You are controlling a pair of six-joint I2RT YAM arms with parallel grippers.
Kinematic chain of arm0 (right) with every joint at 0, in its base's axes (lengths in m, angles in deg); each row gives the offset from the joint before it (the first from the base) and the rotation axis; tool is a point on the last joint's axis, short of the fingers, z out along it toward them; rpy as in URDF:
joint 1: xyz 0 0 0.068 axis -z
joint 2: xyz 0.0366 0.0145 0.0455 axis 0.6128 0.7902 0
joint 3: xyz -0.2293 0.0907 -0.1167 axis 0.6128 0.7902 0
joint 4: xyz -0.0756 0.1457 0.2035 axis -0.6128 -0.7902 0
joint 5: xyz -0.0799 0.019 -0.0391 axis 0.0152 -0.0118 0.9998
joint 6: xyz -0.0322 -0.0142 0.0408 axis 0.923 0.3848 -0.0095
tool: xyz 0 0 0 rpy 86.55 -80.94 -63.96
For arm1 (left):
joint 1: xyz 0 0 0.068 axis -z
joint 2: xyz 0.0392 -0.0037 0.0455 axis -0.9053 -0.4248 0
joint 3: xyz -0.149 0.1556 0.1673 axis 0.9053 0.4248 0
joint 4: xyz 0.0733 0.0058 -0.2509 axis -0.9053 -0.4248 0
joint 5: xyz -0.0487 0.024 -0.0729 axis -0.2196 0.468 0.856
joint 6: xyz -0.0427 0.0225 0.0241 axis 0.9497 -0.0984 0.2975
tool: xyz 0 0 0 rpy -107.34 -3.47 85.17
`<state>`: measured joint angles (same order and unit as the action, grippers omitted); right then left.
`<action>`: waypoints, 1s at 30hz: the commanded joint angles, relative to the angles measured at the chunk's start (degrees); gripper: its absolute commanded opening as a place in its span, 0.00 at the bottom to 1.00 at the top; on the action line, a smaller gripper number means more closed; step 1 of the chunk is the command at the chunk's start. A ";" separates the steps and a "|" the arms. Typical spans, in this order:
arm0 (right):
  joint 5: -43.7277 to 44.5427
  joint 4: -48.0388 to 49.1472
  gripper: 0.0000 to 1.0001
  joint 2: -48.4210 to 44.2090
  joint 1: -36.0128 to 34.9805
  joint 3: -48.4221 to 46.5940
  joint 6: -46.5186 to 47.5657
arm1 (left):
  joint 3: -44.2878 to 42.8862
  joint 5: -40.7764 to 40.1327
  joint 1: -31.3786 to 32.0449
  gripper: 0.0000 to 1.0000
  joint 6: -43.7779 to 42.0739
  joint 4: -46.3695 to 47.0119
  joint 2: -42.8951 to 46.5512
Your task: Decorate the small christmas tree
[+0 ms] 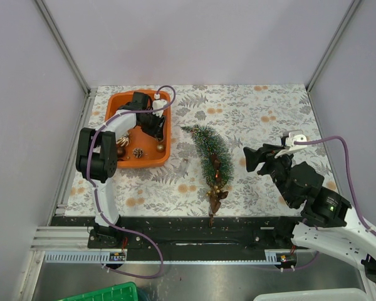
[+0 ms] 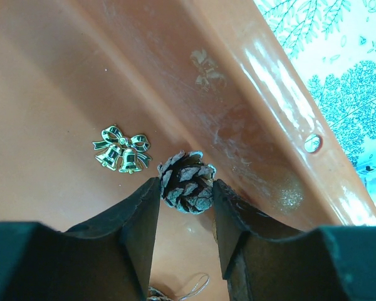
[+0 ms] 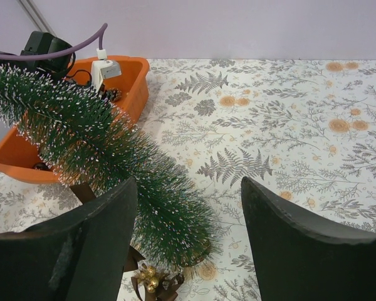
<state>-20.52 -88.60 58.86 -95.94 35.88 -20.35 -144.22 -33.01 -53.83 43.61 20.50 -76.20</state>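
Reaching into orange tray (image 2: 81,75), left gripper (image 2: 185,183) pinches a pine cone (image 2: 187,189). Right gripper (image 3: 188,183) gapes empty beside the small christmas tree (image 3: 81,132).

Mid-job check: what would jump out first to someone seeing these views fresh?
The frosted tree lies on its side mid-table, with the open right gripper just beside it. In the orange tray at the left, the left gripper straddles a pine cone, gold bells next to it.
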 commanded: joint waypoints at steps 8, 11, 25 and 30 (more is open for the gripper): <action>0.09 0.64 0.73 -1.16 0.32 -2.65 -1.08 | 1.03 1.86 -0.13 0.57 -2.96 -3.07 2.94; -0.26 0.64 0.72 -1.24 0.32 -2.91 -1.35 | 1.03 2.56 -0.04 0.44 -2.34 -2.64 3.64; -1.93 1.17 0.71 -0.81 0.32 -3.71 -0.56 | -1.87 7.92 -1.10 0.28 -4.01 -7.81 22.95; -3.25 1.96 0.71 -0.10 0.32 -3.97 -0.64 | 1.37 10.30 -1.36 0.28 -4.71 -8.43 33.42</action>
<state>-22.07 -88.67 58.06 -95.90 34.26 -20.97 -143.65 -26.93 -54.84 40.26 12.82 -50.89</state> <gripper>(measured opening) 0.711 0.278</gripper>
